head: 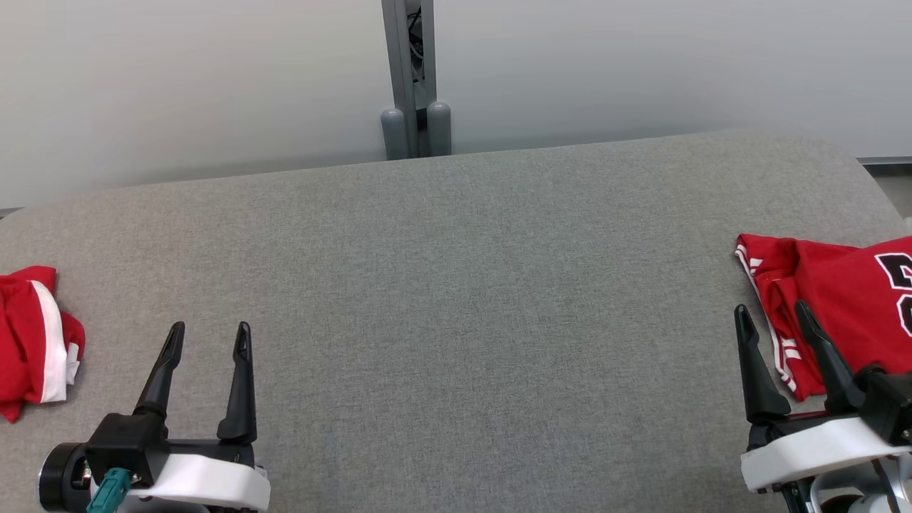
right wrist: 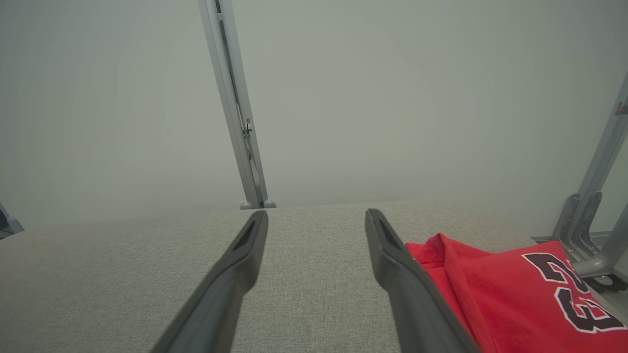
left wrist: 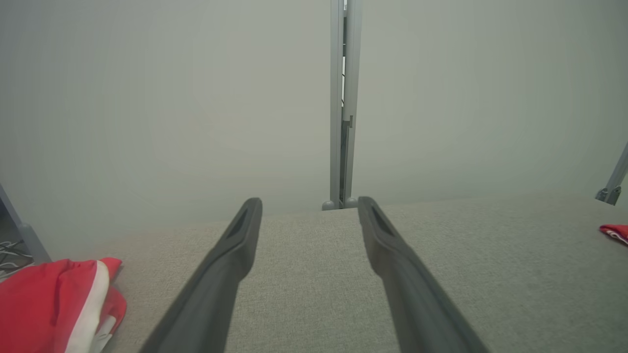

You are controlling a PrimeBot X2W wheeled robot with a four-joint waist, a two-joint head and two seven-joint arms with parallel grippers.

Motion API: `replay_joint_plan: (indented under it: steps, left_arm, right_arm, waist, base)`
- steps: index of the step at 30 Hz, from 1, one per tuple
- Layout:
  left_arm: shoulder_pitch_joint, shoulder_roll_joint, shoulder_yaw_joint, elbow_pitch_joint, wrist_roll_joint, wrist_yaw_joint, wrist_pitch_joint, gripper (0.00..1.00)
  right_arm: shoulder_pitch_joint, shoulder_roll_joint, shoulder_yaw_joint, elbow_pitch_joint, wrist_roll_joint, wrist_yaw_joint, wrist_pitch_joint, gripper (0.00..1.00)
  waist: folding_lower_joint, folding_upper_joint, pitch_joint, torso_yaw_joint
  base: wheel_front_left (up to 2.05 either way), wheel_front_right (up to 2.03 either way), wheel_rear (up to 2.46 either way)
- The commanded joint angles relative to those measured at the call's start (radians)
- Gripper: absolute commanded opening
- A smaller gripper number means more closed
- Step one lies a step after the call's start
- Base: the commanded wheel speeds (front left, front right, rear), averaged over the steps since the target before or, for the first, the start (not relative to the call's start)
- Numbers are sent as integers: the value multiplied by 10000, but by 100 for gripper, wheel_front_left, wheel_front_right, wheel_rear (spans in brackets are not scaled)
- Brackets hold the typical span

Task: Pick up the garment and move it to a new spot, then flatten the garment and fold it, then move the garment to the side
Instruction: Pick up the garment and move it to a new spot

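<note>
A crumpled red garment with a white stripe (head: 32, 335) lies at the far left edge of the grey fabric table (head: 456, 285); in the left wrist view the striped garment (left wrist: 49, 304) sits low at the left. A folded red jersey with black numerals (head: 848, 299) lies at the table's right edge. My left gripper (head: 209, 329) stands open over bare fabric, to the right of the crumpled garment and apart from it. My right gripper (head: 771, 310) is open too, its right finger (head: 819, 349) over the jersey's left edge. Nothing lies between either pair of fingers (left wrist: 309, 203) (right wrist: 316, 215).
A grey metal post (head: 413, 78) rises behind the table's far edge, between pale wall panels. Metal frame brackets (right wrist: 588, 230) stand past the jersey (right wrist: 515, 294) on the right. The wide middle of the table is bare fabric.
</note>
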Motion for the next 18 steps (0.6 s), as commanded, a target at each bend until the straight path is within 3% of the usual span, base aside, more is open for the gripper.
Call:
replay_joint_plan:
  steps: [1,18]
  left_arm:
    - [-22,24,6,20,-71,46,-31,100]
    - [-92,16,-70,80,-125,84,-48,100]
  right_arm:
    - [77,-14,-40,61,60,0,-10,100]
    - [137,-11,-78,71,95,-1,78,100]
  waist:
    - [0,0,-30,10]
    - [0,0,-133,-9]
  base:
    - [0,0,0]
    - [0,0,0]
